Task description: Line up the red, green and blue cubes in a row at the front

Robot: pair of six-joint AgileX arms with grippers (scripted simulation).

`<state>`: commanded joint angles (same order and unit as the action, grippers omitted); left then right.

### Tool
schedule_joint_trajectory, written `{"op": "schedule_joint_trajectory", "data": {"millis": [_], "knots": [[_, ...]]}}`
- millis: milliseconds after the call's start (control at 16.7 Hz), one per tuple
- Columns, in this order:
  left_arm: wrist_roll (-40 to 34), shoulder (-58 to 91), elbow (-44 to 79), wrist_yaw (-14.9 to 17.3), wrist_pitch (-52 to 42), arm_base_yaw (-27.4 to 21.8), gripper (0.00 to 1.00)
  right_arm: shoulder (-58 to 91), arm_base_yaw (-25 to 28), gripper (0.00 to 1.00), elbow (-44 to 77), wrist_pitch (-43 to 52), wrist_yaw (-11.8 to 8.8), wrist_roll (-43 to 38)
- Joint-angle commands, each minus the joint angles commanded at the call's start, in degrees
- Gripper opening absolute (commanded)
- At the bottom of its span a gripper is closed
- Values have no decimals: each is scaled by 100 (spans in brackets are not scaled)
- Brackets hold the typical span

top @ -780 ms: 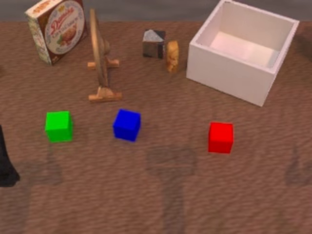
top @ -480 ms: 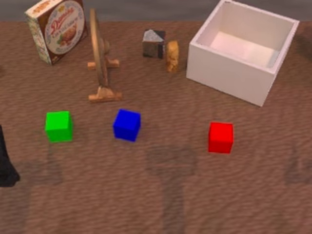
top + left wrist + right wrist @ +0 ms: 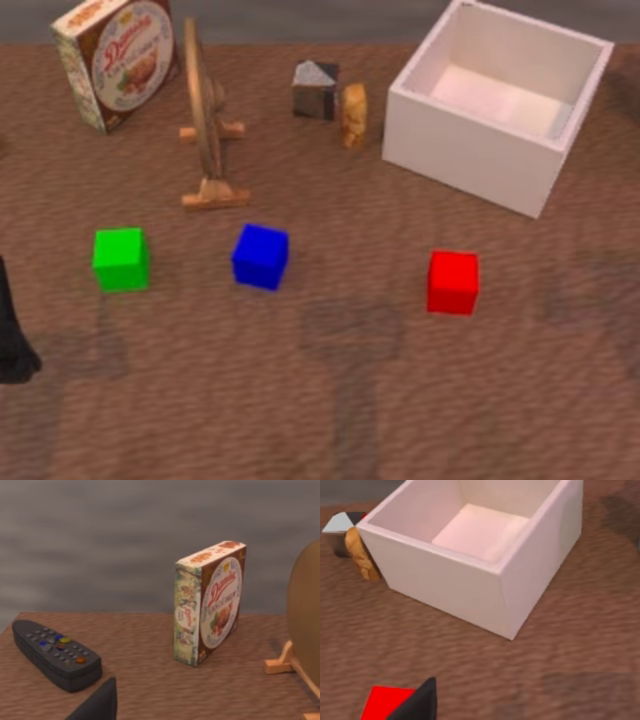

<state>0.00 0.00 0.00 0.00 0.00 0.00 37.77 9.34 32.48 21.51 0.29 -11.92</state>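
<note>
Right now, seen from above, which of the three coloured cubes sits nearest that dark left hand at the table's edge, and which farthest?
Measured from the left hand, at the top view's left edge:
1. Green cube, on the left, nearest.
2. Blue cube, near the middle.
3. Red cube, to the right, farthest.

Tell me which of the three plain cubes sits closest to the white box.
The red cube. It sits just in front of the white box, while the blue cube and green cube lie farther left.
</note>
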Motion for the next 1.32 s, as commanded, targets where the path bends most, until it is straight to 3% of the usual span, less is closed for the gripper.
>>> {"op": "schedule_joint_trajectory", "data": {"millis": [480, 780, 1020, 1320], "knots": [[0, 0, 0, 0, 0, 0, 100, 4955, 1176, 100, 3837, 2730, -34, -1345], [0, 0, 0, 0, 0, 0, 100, 7380, 1716, 100, 5744, 3970, -30, -2011], [0, 0, 0, 0, 0, 0, 100, 8377, 1939, 100, 6592, 4457, -18, -2307], [0, 0, 0, 0, 0, 0, 100, 8512, 1969, 100, 6712, 4520, -15, -2350]]}}
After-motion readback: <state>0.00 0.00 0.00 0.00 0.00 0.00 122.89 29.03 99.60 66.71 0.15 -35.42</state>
